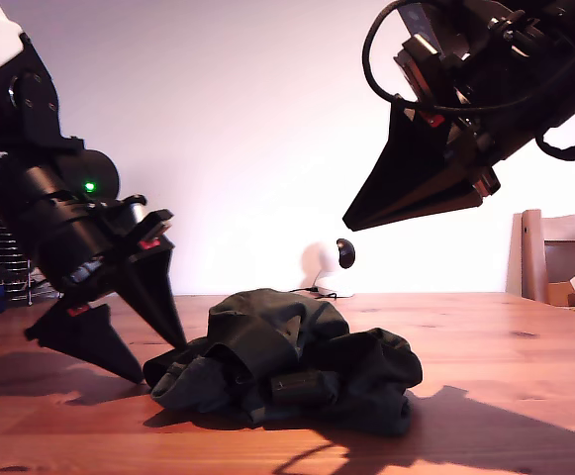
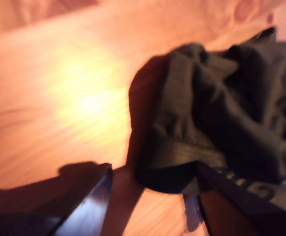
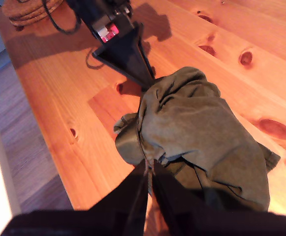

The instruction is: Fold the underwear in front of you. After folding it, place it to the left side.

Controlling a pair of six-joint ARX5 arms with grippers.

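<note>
The underwear is a crumpled heap of dark olive cloth on the wooden table, at the middle of the exterior view. My first gripper is low at the exterior view's left, open, its fingertips at the table beside the heap's edge. In the first wrist view the underwear shows its waistband edge between the spread fingers. My second gripper hangs high at the exterior view's right, shut and holding nothing. Its wrist view looks down on the underwear, with the first gripper's finger touching the far side.
A white round camera stands at the back of the table. A wooden chair is at the exterior view's right, a wire rack at its left. A woven basket sits near the table's edge.
</note>
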